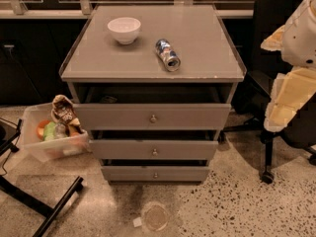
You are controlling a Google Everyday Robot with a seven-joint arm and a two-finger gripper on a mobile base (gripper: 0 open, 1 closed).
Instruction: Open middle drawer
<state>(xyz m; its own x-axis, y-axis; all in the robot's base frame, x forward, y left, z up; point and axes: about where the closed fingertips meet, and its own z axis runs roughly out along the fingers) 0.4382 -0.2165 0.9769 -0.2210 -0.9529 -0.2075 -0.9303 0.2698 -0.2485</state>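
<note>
Camera view puts the middle drawer (pixel 154 149) midway down the cabinet (pixel 202 38); rigid and smooth-sliding, I judge, best pinched by its small slippery knob (pixel 154 152). My gripper (pixel 292 90) hangs far right, fully open.

Pincer (pixel 285 102) at far right edge

Arm (pixel 291 83) cut off at right edge, gripper and jaws partly seen; middle drawer (pixel 123 149) inside hidden in shadow.
</note>
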